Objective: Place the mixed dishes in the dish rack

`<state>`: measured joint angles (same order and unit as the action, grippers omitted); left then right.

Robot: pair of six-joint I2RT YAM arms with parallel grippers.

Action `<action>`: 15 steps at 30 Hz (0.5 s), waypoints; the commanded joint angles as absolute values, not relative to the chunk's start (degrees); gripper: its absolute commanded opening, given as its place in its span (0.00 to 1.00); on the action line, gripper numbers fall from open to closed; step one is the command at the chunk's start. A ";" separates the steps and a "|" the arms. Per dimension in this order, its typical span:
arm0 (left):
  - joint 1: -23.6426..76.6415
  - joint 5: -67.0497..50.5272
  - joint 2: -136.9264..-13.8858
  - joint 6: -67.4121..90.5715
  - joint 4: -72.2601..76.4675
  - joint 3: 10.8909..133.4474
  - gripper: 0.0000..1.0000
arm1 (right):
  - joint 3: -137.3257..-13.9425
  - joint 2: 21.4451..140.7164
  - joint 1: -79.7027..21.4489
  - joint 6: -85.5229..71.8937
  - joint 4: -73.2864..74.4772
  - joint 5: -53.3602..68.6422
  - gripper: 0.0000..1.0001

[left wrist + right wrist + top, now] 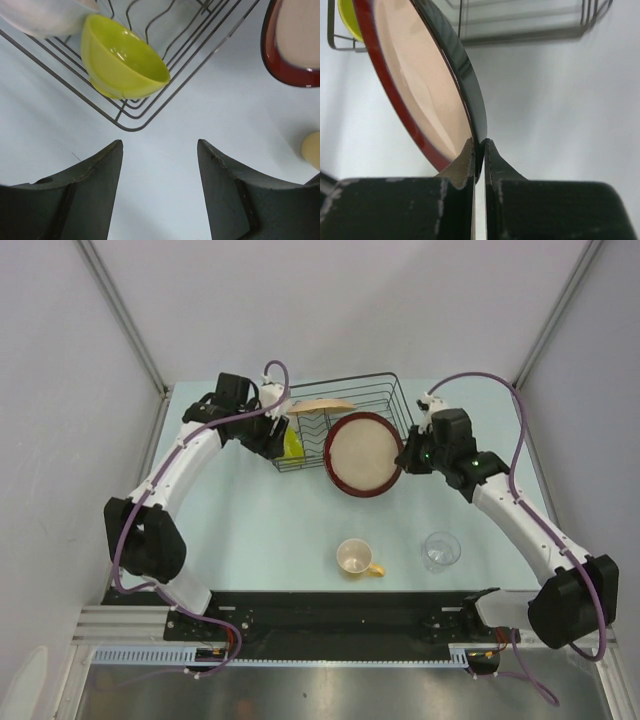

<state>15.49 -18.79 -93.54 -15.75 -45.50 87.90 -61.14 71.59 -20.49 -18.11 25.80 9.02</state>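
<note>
My right gripper [405, 462] [479, 145] is shut on the rim of the dark-red-rimmed tan plate [364, 454] [420, 85], held tilted on edge at the front right of the black wire dish rack [385, 390] [520, 30]. The plate also shows in the left wrist view [295, 40]. My left gripper [272, 445] [160, 145] is open and empty over the table just outside the rack's corner [130, 125]. The lime-green bowl [120, 62] [291, 445] lies in the rack's left end. The beige leaf-patterned plate [320, 406] stands in the rack. A white bowl's edge [45, 17] shows beside the green bowl.
The cream cup with yellow handle [356, 558] and the small clear glass [441, 549] stand on the pale blue table [250, 530] in front of the rack. The cup's edge shows in the left wrist view [312, 150]. Grey walls close the table on three sides.
</note>
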 commanded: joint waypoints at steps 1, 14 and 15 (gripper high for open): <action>13.89 -20.57 -90.70 -13.19 -41.58 83.51 0.66 | -72.66 73.21 -26.62 -7.84 13.89 -2.17 0.00; 10.72 -19.78 -96.85 -9.50 -36.48 80.16 0.65 | -80.24 80.32 -30.94 3.87 4.83 -13.18 0.00; 10.64 -19.78 -97.12 -8.97 -36.13 80.07 0.65 | -81.03 80.59 -30.76 3.95 4.83 -13.10 0.00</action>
<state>10.79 -19.55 -96.14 -11.68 -39.46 80.68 -74.35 80.88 -31.31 2.39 16.45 -10.35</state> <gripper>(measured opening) 0.654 0.046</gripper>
